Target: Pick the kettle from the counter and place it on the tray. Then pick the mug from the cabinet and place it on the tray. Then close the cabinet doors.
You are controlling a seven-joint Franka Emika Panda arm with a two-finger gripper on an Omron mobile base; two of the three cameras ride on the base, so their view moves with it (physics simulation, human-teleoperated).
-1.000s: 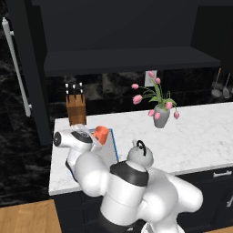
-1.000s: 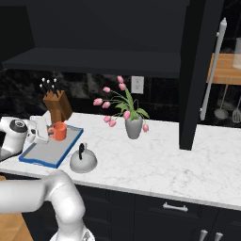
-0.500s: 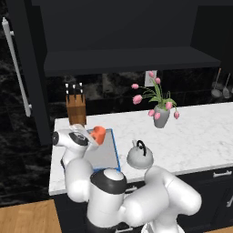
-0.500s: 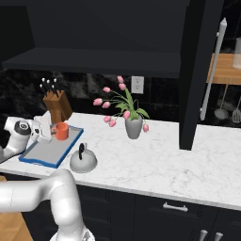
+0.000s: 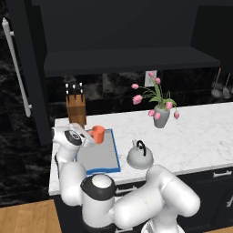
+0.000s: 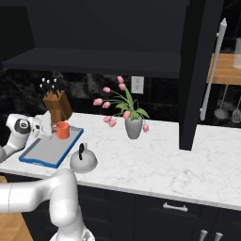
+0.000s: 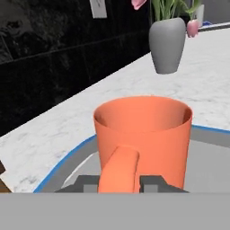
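The small bright orange cylindrical mug (image 7: 143, 139) stands upright on the flat grey tray with a raised blue rim (image 5: 116, 157), at the tray's far end, left of centre in both base views. In the hand view the mug sits in the lower middle, its loop handle between the two dark finger tips of the end effector (image 7: 119, 183). The tips stand just beside the handle; whether they grip it or have let go, I cannot tell. The squat silver-grey kettle with a black arched handle (image 5: 139, 156) rests on the white marble-patterned worktop (image 6: 155, 164), just beside the tray's right edge and off it. Further right stands a grey vase of pink flowers (image 6: 133, 127). The tall black cabinet doors (image 6: 200, 70) are open.
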